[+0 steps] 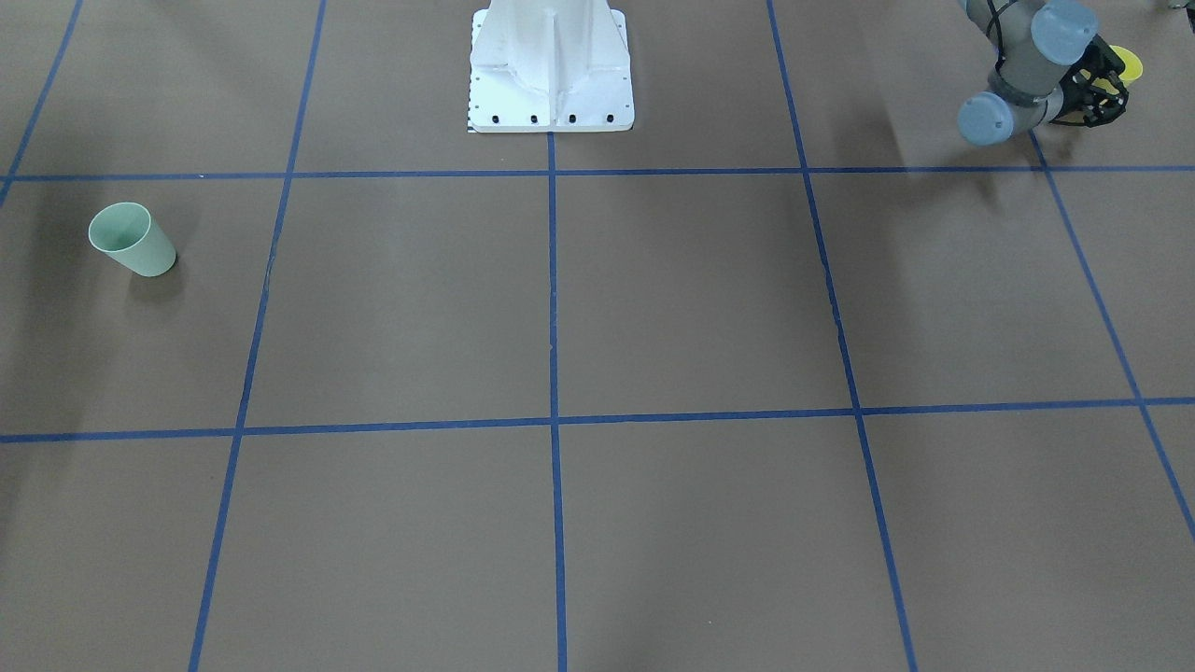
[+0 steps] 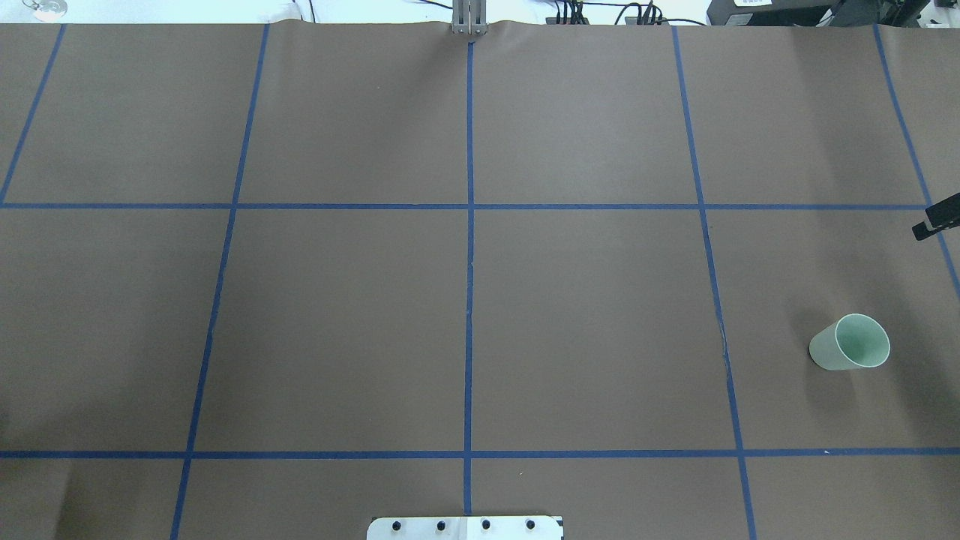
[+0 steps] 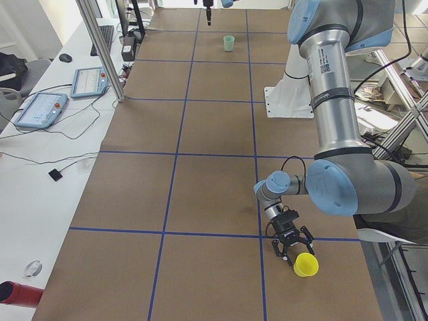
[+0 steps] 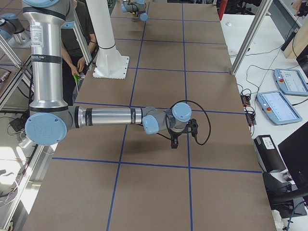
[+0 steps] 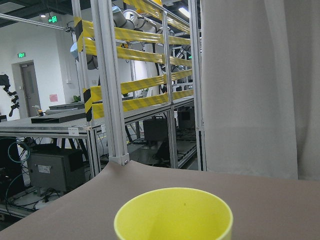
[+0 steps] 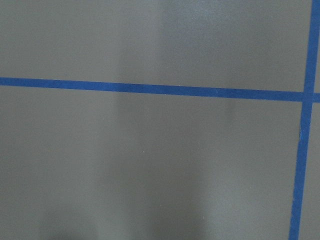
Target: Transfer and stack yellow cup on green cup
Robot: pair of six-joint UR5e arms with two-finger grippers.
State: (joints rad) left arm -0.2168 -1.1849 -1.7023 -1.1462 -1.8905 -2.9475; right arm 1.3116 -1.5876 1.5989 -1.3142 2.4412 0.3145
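At the table's [image 2: 337,315] near corner on the robot's left, the left gripper [image 3: 296,251] lies low over the brown surface with its 2 black fingers spread wide, and the yellow cup [image 3: 306,265] stands upright right at their tips. From the left side view we cannot tell whether the fingers touch the cup's wall or sit just short of it. The left wrist camera looks straight across the cup's open rim, which fills the bottom of its view, with the brown table edge beyond. In the front-facing view the same cup shows partly behind the gripper's black frame at the top right corner. The green cup [image 2: 850,343] stands upright at the far end of the table, on the robot's right side, well apart from the yellow one and with nothing touching it. The right gripper [image 4: 173,143] hangs pointing down over the table on an outstretched arm, and its fingers are wide apart; its wrist camera shows only brown surface crossed by blue tape lines [image 6: 150,89]. The robot's white base [image 1: 551,70] sits at the middle of the table's edge, between the 2 arms.
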